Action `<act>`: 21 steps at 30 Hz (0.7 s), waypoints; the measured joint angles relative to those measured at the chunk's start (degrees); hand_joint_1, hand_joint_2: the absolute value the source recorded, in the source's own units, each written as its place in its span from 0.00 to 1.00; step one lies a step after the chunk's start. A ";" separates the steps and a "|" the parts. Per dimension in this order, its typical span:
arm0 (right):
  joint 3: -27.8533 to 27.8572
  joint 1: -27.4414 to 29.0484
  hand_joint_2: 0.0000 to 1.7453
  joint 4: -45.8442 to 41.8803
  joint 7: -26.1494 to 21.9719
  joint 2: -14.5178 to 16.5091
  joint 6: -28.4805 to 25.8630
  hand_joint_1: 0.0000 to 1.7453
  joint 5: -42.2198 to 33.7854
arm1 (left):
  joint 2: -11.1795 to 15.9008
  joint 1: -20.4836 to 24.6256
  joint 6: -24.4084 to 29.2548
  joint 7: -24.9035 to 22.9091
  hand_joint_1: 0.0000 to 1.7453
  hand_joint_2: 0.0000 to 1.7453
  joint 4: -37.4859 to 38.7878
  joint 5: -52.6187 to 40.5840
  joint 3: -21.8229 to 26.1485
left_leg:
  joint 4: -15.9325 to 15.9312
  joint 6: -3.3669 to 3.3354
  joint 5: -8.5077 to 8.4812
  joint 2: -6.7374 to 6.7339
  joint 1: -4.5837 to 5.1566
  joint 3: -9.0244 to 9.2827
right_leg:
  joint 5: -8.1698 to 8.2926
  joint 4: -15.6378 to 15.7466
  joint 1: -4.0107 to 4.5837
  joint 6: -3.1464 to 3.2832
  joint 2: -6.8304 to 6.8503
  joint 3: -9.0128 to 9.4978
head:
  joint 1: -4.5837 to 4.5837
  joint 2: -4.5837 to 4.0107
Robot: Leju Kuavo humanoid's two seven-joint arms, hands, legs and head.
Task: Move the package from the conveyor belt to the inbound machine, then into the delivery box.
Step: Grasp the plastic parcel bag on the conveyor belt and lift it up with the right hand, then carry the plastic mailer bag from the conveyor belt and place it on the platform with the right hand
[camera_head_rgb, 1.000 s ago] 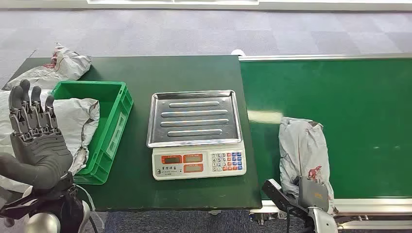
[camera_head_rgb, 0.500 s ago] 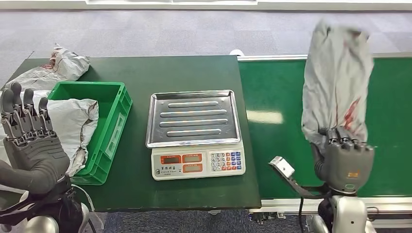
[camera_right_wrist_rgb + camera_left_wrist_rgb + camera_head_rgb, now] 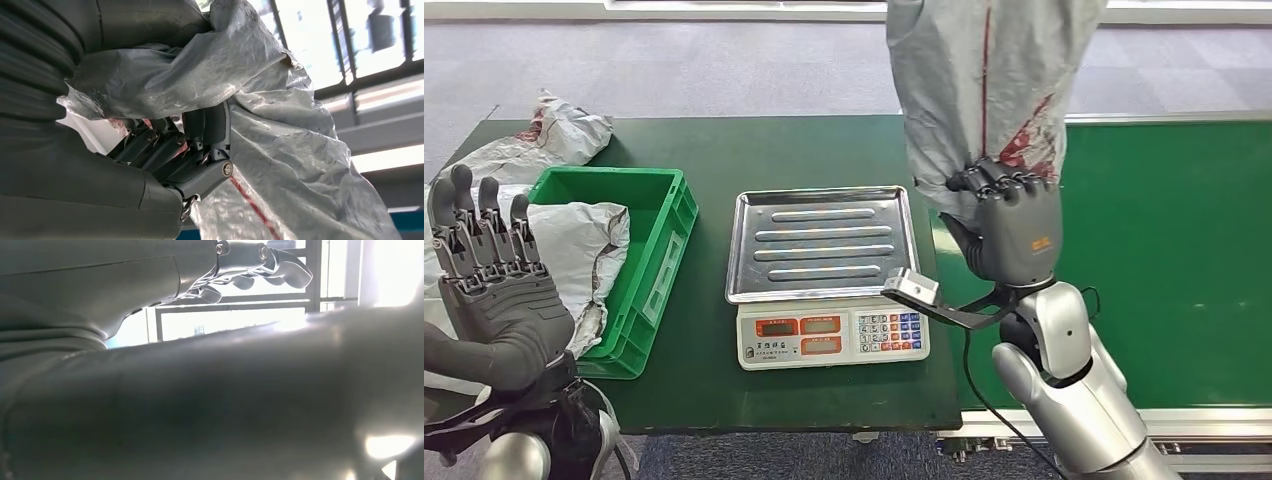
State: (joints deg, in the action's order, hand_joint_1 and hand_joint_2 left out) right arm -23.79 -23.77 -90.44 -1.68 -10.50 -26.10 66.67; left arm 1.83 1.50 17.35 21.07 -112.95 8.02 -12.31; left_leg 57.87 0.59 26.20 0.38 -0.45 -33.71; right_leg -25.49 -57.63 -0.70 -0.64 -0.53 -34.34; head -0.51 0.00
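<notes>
Carrying stage, head view: right hand (image 3: 1014, 225) has its fingers clamped on the grey package (image 3: 984, 85), held high between conveyor belt (image 3: 1164, 260) and the scale's steel tray (image 3: 822, 243); not yet set down.
Left hand, head view: left hand (image 3: 489, 290) raised with fingers apart, holding nothing, beside the green delivery box (image 3: 649, 255).
Left wrist view: blurred; adds nothing.
Right wrist view: fingers (image 3: 160, 150) dig into the crinkled package.
Remaining: weighing, then boxing, by my judgement.

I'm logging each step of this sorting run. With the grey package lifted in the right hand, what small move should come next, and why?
Probably carry it a little further left and lower it onto the scale's steel tray. The right hand grips the package upright near the tray's right edge, and the tray is bare.
</notes>
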 joint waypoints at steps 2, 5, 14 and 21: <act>-1.76 -0.81 1.00 1.37 -0.14 0.39 0.14 1.00 -0.64 | -0.07 0.12 0.00 -0.08 0.00 0.00 0.09 0.00 0.00 | 0.00 0.00 0.00 0.03 -0.01 -0.03 | -0.01 0.00 0.00 0.01 0.02 -0.02 | 0.00 0.00; -3.43 -1.94 1.00 3.05 -0.39 1.00 2.32 1.00 -3.99 | -0.10 0.47 -0.03 -0.26 0.00 0.00 0.22 0.04 -0.01 | 0.00 0.00 0.01 0.02 -0.03 -0.08 | -0.01 0.00 -0.02 0.01 0.02 -0.05 | 0.00 0.00; -6.41 -1.72 1.00 11.89 -4.46 7.14 14.12 1.00 -29.13 | -0.45 3.29 -1.58 -2.96 0.00 0.00 0.50 -0.01 -0.80 | 0.00 0.00 0.00 0.04 -0.02 -0.08 | -0.01 0.00 0.01 0.01 0.07 -0.09 | 0.00 0.00; -7.49 1.02 1.00 14.13 -6.28 9.47 16.68 1.00 -32.74 | -1.14 3.96 -2.07 -3.66 0.00 0.00 0.52 -0.55 -0.96 | 0.00 0.01 0.01 0.02 -0.02 -0.12 | -0.02 0.00 -0.01 0.02 0.05 -0.14 | 0.01 0.00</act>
State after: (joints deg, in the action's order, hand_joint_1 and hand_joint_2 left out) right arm -31.27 -22.75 -76.31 -7.96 -1.04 -9.43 33.93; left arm 0.69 5.45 15.29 17.41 -112.43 7.47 -13.27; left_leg 57.87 0.60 26.21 0.41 -0.47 -33.83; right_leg -25.51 -57.63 -0.71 -0.62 -0.47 -34.49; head -0.50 0.00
